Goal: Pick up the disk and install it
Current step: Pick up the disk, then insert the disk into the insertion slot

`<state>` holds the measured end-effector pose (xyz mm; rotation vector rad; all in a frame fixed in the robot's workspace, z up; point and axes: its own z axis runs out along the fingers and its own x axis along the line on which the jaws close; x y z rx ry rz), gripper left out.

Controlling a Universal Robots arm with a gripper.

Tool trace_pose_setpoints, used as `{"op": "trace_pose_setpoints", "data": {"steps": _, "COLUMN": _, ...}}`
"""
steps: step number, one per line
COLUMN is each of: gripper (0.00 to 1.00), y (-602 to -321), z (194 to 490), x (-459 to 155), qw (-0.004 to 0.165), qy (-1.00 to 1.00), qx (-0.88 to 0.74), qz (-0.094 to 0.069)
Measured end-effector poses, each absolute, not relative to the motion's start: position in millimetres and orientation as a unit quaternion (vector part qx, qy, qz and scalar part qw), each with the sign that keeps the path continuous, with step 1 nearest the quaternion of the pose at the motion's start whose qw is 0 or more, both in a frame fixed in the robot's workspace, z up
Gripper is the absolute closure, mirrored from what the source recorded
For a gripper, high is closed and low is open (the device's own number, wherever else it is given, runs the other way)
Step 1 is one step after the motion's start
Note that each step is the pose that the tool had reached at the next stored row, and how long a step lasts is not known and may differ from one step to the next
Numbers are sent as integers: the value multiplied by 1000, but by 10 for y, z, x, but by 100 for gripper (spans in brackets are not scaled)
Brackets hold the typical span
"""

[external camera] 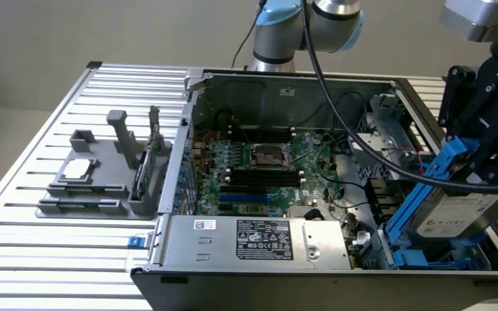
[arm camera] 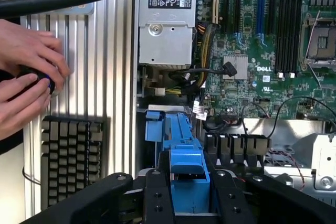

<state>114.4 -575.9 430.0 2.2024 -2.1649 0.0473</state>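
We find the flat silver-grey disk [external camera: 456,215] in its blue plastic carrier [external camera: 446,161] clamped in the black gripper [external camera: 484,152], tilted over the blue drive bay [external camera: 422,260] of the open grey computer case [external camera: 275,81]. Installing is in hand; seating, we judge, needs the carrier levelled with the bay.

Open computer case [external camera: 318,288] on a slatted metal table [external camera: 59,272]. The black pincer [external camera: 484,152] clamps the disk [external camera: 456,214] by its blue frame; the disk hangs tilted under the pincer, its lower end near a blue bracket [external camera: 422,259]. Toward the exterior view's left of the pincer lies the green circuit board [external camera: 240,162], lower down the grey power box [external camera: 189,243]. The grey rack [external camera: 93,175] stands well apart from the pincer.
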Motion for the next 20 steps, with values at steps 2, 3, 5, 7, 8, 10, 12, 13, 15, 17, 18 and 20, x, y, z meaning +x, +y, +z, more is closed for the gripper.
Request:
{"op": "trace_pose_setpoints", "data": {"steps": 2, "gripper": 67, "y": -5758, "z": 4287, "x": 1144, "qw": 27, "qy": -701, "qx": 712, "qz": 16}}
{"op": "trace_pose_setpoints", "data": {"steps": 3, "gripper": 67, "y": -5757, "z": 4279, "x": 1144, "qw": 27, "qy": -702, "qx": 712, "qz": 16}}
{"op": "trace_pose_setpoints", "data": {"steps": 5, "gripper": 67, "y": -5755, "z": 4267, "x": 1144, "qw": 27, "qy": -703, "qx": 711, "qz": 16}}
{"op": "trace_pose_setpoints", "data": {"steps": 7, "gripper": 67, "y": -5751, "z": 4256, "x": 1144, "qw": 28, "qy": -703, "qx": 710, "qz": 16}}
{"op": "trace_pose_setpoints", "data": {"steps": 8, "gripper": 67, "y": -5749, "z": 4250, "x": 1144, "qw": 28, "qy": -704, "qx": 710, "qz": 16}}
{"op": "trace_pose_setpoints", "data": {"steps": 10, "gripper": 67, "y": -5743, "z": 4243, "x": 1144, "qw": 28, "qy": -704, "qx": 710, "qz": 16}}
{"op": "trace_pose_setpoints", "data": {"steps": 12, "gripper": 67, "y": -5739, "z": 4235, "x": 1144, "qw": 28, "qy": -704, "qx": 709, "qz": 16}}
{"op": "trace_pose_setpoints", "data": {"steps": 13, "gripper": 67, "y": -5736, "z": 4232, "x": 1144, "qw": 28, "qy": -704, "qx": 709, "qz": 16}}
{"op": "trace_pose_setpoints", "data": {"steps": 15, "gripper": 67, "y": -5733, "z": 4224, "x": 1144, "qw": 28, "qy": -704, "qx": 709, "qz": 16}}
{"op": "trace_pose_setpoints", "data": {"steps": 17, "gripper": 67, "y": -5727, "z": 4215, "x": 1144, "qw": 28, "qy": -704, "qx": 709, "qz": 16}}
{"op": "trace_pose_setpoints", "data": {"steps": 18, "gripper": 67, "y": -5722, "z": 4211, "x": 1144, "qw": 28, "qy": -704, "qx": 709, "qz": 16}}
{"op": "trace_pose_setpoints", "data": {"steps": 20, "gripper": 67, "y": -5712, "z": 4203, "x": 1143, "qw": 28, "qy": -705, "qx": 709, "qz": 17}}
